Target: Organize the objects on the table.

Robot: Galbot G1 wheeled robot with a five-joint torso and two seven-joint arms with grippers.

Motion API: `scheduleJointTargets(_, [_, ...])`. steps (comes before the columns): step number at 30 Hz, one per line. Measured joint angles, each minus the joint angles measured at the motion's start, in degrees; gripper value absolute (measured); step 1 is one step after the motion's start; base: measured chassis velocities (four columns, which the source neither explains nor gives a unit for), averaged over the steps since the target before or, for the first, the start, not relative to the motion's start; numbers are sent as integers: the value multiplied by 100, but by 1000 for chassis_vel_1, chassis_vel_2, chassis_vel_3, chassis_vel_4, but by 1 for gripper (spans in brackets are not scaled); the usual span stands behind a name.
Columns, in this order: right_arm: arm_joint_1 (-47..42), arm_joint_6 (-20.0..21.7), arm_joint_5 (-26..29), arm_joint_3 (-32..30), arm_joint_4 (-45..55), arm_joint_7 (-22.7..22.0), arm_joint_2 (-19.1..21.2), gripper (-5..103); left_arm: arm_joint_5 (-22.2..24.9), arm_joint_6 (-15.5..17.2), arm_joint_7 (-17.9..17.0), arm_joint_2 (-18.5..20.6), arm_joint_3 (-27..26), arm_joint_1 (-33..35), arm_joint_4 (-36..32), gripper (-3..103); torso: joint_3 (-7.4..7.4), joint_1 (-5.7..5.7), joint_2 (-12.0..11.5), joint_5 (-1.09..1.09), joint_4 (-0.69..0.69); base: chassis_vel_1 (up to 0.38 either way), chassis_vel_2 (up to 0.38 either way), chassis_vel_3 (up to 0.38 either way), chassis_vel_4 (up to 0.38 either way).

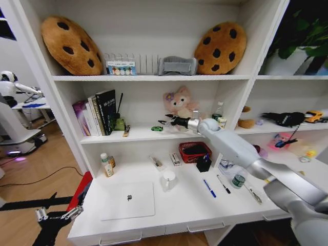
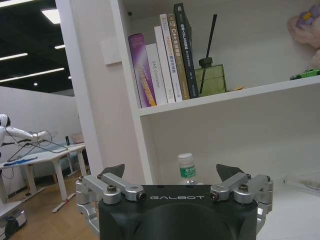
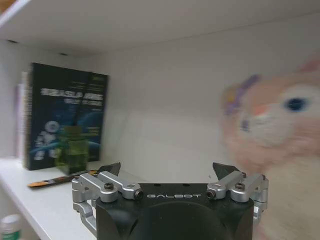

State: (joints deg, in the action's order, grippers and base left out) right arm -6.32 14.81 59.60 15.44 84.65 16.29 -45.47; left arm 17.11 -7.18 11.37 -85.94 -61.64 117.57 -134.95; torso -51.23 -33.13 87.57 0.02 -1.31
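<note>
My right gripper [image 1: 166, 122] [image 3: 167, 170] is up at the middle shelf and stands open with nothing between its fingers. It is beside the pink plush toy [image 1: 180, 104] and just right of the tiny green toy car [image 1: 157, 128] [image 2: 305, 74], which rests on that shelf. On the white table [image 1: 179, 212] lie the closed silver laptop [image 1: 128, 200], a blue pen [image 1: 209, 188], a black pen [image 1: 223, 183] and a small clear green-capped bottle [image 1: 238, 180]. Off the table's left corner, low down, my left gripper [image 1: 56, 215] [image 2: 171, 171] hangs open and holds nothing.
A white mug [image 1: 168, 179], a black pen holder [image 1: 204, 164] and a red basket [image 1: 193, 151] stand behind the pens. A white-capped bottle [image 1: 106, 165] [image 2: 186, 169] is at the back left. Books [image 1: 97, 113] and a green diffuser [image 1: 119, 123] share the car's shelf.
</note>
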Motion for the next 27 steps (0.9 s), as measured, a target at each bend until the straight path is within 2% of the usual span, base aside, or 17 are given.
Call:
scheduleJointTargets(1, [0,0,0,0,0,0,0,100,0,0,0,0,0,0,0,100,0,0,0,0,0,0,0,0,0])
scheduleJointTargets(3, [-938,91,147,-816,1247,-924,855,100,0,0,0,0,-1,1,0,100,1,0,1,-2,-3,0,0,0,0])
scheduleJointTargets(4, [-938,91,147,-816,1247,-924,855,100,0,0,0,0,-1,1,0,100,1,0,1,-2,-3,0,0,0,0])
scheduleJointTargets(6, [-2179,73,234,-1805,2137,-1596,1393,100,0,0,-1,0,-1,1,-1,100,1,3,2,2,-7,0,0,0,0])
scheduleJointTargets(7, [-2179,73,234,-1805,2137,-1596,1393,100,0,0,-1,0,-1,1,-1,100,1,3,2,2,-7,0,0,0,0])
scheduleJointTargets(9, [-3754,-90,269,-3316,2912,-2083,1503,100,0,0,0,0,-1,0,-1,100,2,2,2,-2,0,0,0,0,0])
scheduleJointTargets(10, [-3754,-90,269,-3316,2912,-2083,1503,100,0,0,0,0,-1,0,-1,100,2,2,2,-2,0,0,0,0,0])
scheduleJointTargets(12, [-5402,-295,-84,-4967,3512,-2131,1114,100,0,0,0,0,-1,0,-1,100,1,2,2,-3,3,0,0,0,0])
scheduleJointTargets(13, [-5402,-295,-84,-4967,3512,-2131,1114,100,0,0,0,0,-1,0,-1,100,1,2,2,-3,3,0,0,0,0])
scheduleJointTargets(14, [-6363,-378,-307,-5904,3792,-2080,706,100,0,0,0,0,-1,1,-1,100,1,1,1,0,3,0,0,0,0])
scheduleJointTargets(17, [-8328,-1068,-1413,-7219,3949,-1435,-376,100,0,0,-1,1,-1,0,0,100,1,2,2,2,-5,0,0,0,0])
scheduleJointTargets(19, [-8692,-1327,-1759,-7385,3925,-1219,-655,100,0,-2,-1,0,-1,0,-1,100,1,2,2,0,-4,0,0,0,0])
scheduleJointTargets(21, [-9475,-1884,-2431,-7565,3945,-943,-1673,100,0,-2,-2,-1,-2,0,-1,100,1,2,2,-3,-3,0,0,0,0])
scheduleJointTargets(22, [-9475,-1884,-2431,-7565,3945,-943,-1673,100,0,-2,-2,-1,-2,0,-1,100,1,2,2,-3,-3,0,0,0,0])
scheduleJointTargets(23, [-9699,-2043,-2610,-7551,4019,-926,-2212,100,0,-2,0,1,0,0,-1,100,1,2,2,0,-2,0,0,0,0])
scheduleJointTargets(24, [-9699,-2043,-2610,-7551,4019,-926,-2212,100,0,-2,0,1,0,0,-1,100,1,2,2,0,-2,0,0,0,0])
scheduleJointTargets(27, [-9960,-2319,-2905,-7460,4071,-906,-2840,100,0,-2,-2,-1,-1,0,-1,100,1,2,2,-5,-1,0,0,0,0])
